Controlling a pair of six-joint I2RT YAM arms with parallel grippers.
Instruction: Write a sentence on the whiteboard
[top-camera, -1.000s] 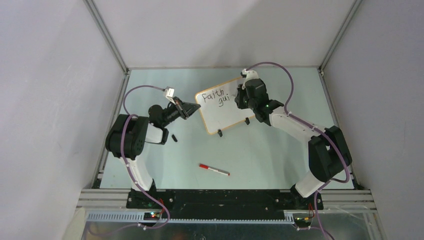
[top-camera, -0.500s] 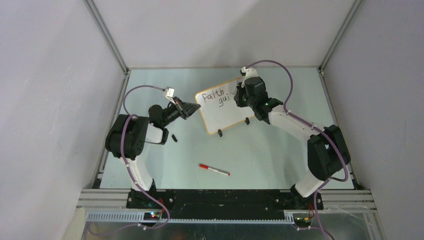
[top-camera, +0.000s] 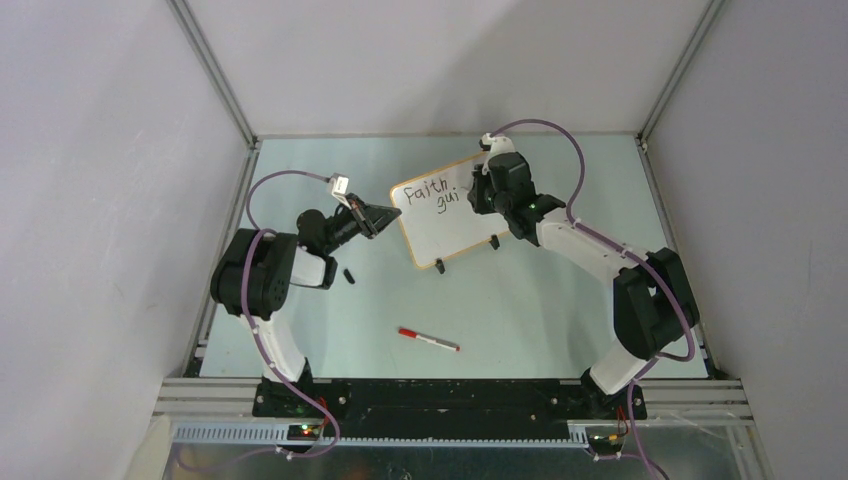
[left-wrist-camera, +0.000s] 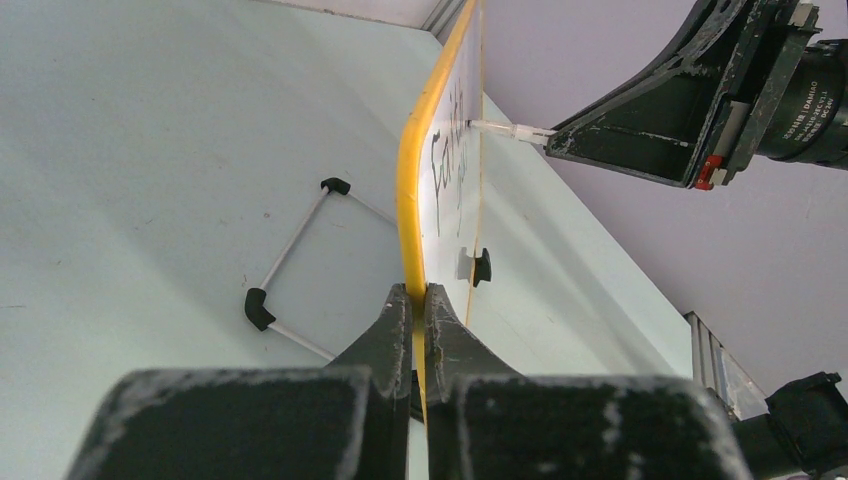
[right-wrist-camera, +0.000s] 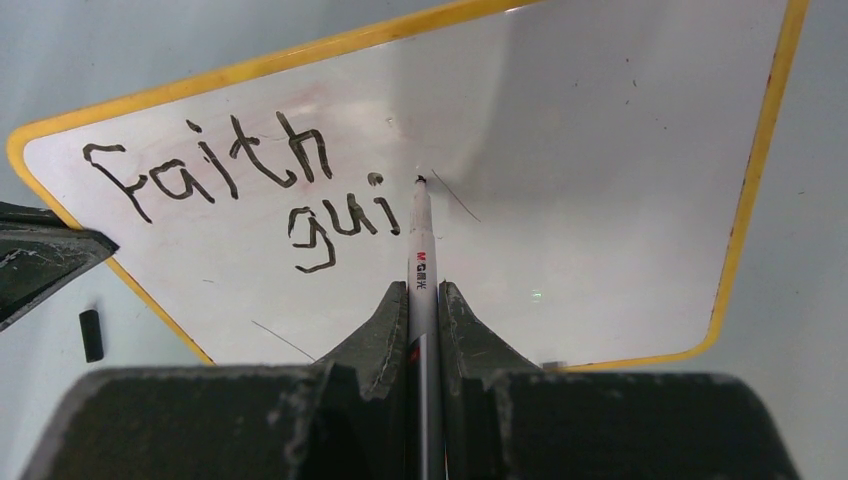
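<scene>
Top external view first: a small glossy white whiteboard (top-camera: 450, 230) with rounded corners and a thin orange-yellow frame stands propped at the back middle of the pale green table (top-camera: 540, 300), right between the two arms. The left gripper (left-wrist-camera: 418, 295) sits at the board's left side, black jaws pinched tight on the frame edge. The left wrist camera sees that edge-on, with one small black clip foot (left-wrist-camera: 482, 266) of the board just beyond. Over to the right gripper (right-wrist-camera: 423, 292): it faces the writing surface, jaws clamped on a slim white marker pen (right-wrist-camera: 420, 250) with a dark tip, and that tip is down on the board! The sentence (right-wrist-camera: 250, 190), in black handwritten strokes, reads "Faith" on the upper line and "gui" staggered below and to the right. The pen tip rests just to the right of that "i", about level with its dot. Down on the table, well apart from the board, a thin white pen with a red end (top-camera: 428, 340) lies near the front middle, and a small black cap (top-camera: 349, 275) lies close beside the left arm.
</scene>
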